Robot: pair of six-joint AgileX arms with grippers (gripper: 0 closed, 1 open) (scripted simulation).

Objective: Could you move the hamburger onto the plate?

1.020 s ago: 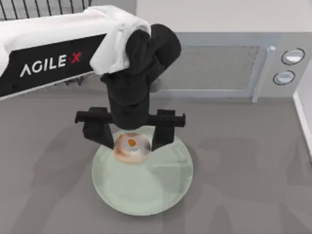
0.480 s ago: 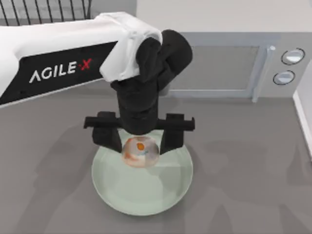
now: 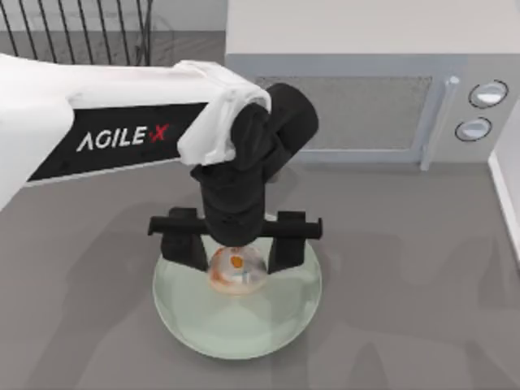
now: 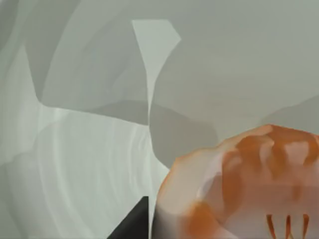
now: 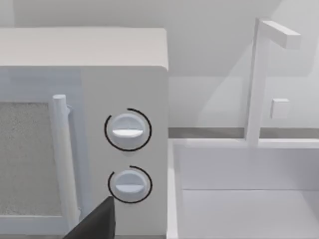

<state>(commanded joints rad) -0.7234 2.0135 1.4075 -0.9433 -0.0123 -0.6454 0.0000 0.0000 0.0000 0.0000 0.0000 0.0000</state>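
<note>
On the table (image 3: 422, 268) there is one plate (image 3: 276, 321), pale mint green and set near the front edge, and one hamburger (image 3: 236, 270) is held between the gripper's fingers just above it. One microwave (image 3: 366, 89) stands along the back edge, carrying two round knobs (image 3: 488, 94) at its right end and one vertical door handle (image 3: 433, 122); one dark wire rack (image 3: 81, 31) sits at the back left corner and one white tray-like unit (image 5: 249, 199) at the right edge. One arm reaches over the plate, its left gripper (image 3: 236, 258) having two dark fingers (image 3: 185, 244), one on each side of the hamburger.
</note>
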